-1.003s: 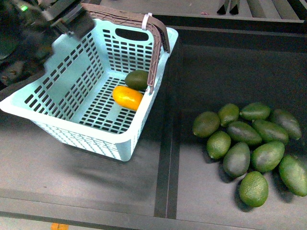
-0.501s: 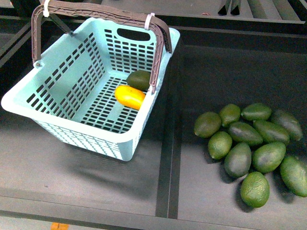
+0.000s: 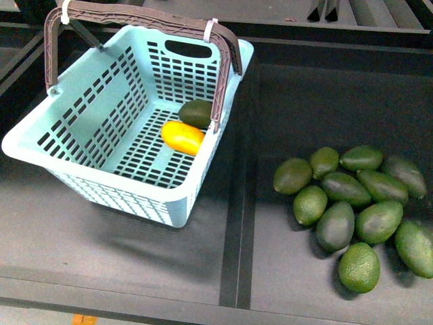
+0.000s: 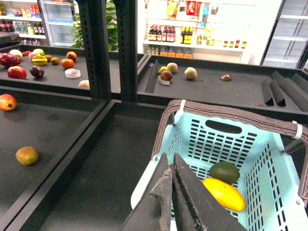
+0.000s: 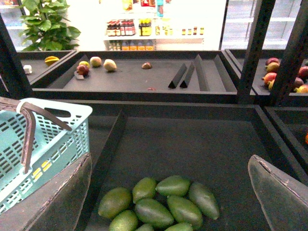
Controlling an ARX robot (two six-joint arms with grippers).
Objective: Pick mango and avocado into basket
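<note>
The turquoise basket (image 3: 101,183) rests tilted on the dark shelf at the left of the front view, its brown handle (image 3: 135,15) raised. Inside, by the right wall, the yellow-orange mango (image 3: 181,137) lies touching a dark green avocado (image 3: 196,112). Neither arm shows in the front view. In the left wrist view my left gripper (image 4: 168,166) is shut on nothing, held above the basket's near rim (image 4: 144,185), with the mango (image 4: 223,193) and avocado (image 4: 224,172) beyond it. My right gripper (image 5: 169,161) hangs open and empty over the loose avocados (image 5: 159,202).
Several loose avocados (image 3: 352,200) lie heaped on the right shelf. A raised black divider (image 3: 237,203) separates it from the basket's shelf. Black posts (image 4: 103,48) stand behind the basket, with scattered fruit (image 4: 27,155) on shelves further left.
Two seconds ago my left arm was blurred over the basket's far left corner at the handle. It has since left the front view; the handle stands up and the basket has settled.
</note>
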